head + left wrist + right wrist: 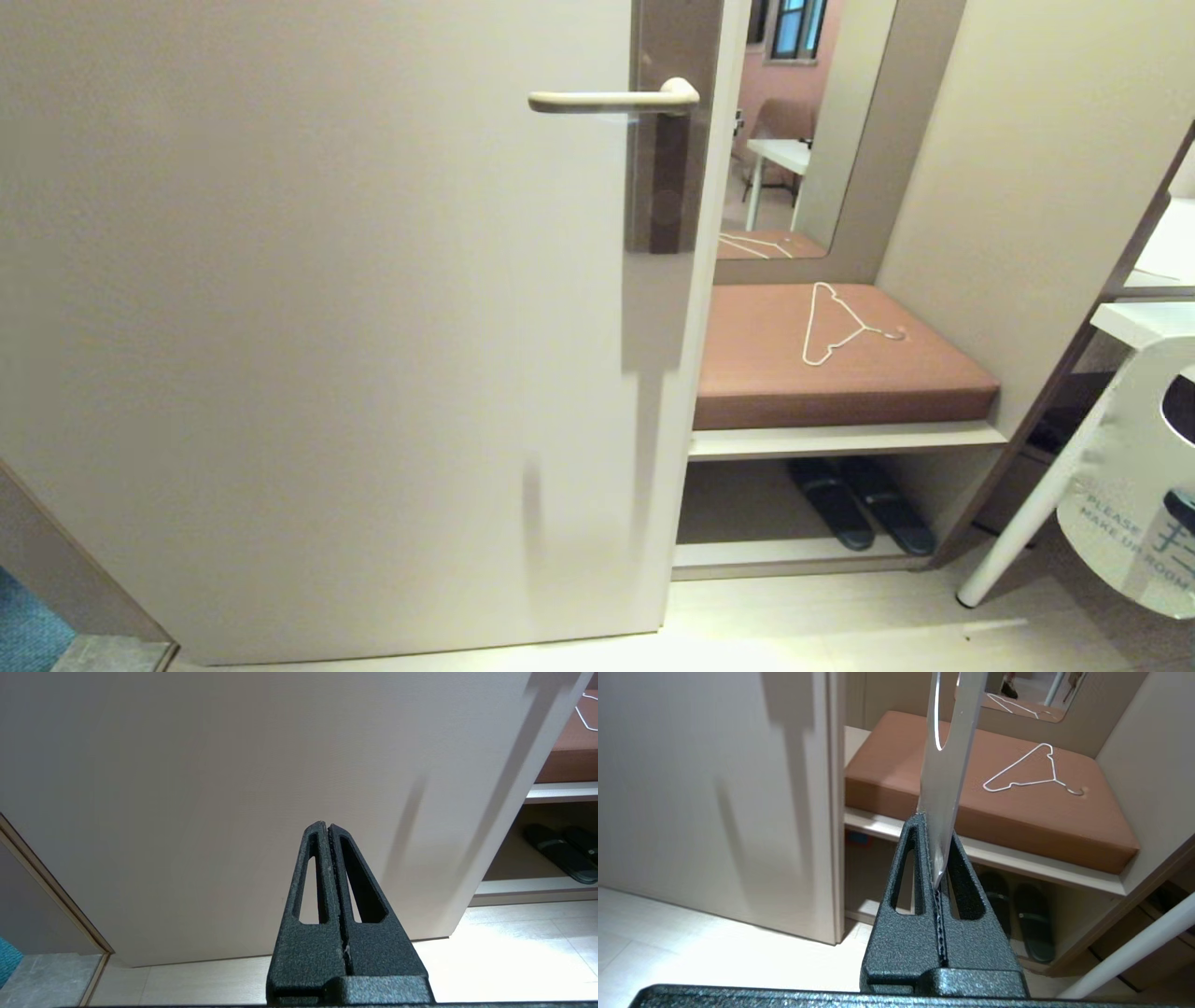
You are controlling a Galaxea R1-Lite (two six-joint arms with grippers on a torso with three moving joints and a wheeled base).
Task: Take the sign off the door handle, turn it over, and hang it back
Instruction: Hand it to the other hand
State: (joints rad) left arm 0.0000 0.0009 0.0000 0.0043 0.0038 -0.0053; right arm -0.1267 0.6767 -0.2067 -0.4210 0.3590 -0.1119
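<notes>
The cream door handle [611, 100] sticks out level from its grey plate high on the door, with nothing hanging on it. The sign [1120, 467] is at the far lower right of the head view, well below and right of the handle, white "PLEASE MAKE UP ROOM" face toward me and its oval hole uppermost. In the right wrist view the sign [948, 756] stands edge-on, its lower end pinched in my right gripper [934, 826], which is shut on it. My left gripper [327, 825] is shut and empty, low in front of the door's bottom.
The beige door [327, 327] fills the left. Right of it a brown cushioned bench [766, 373] carries a thin white wire hanger [840, 327], dark slippers [859, 504] lie beneath, and a mirror [794, 131] hangs above. A white table leg [1036, 504] slants beside the sign.
</notes>
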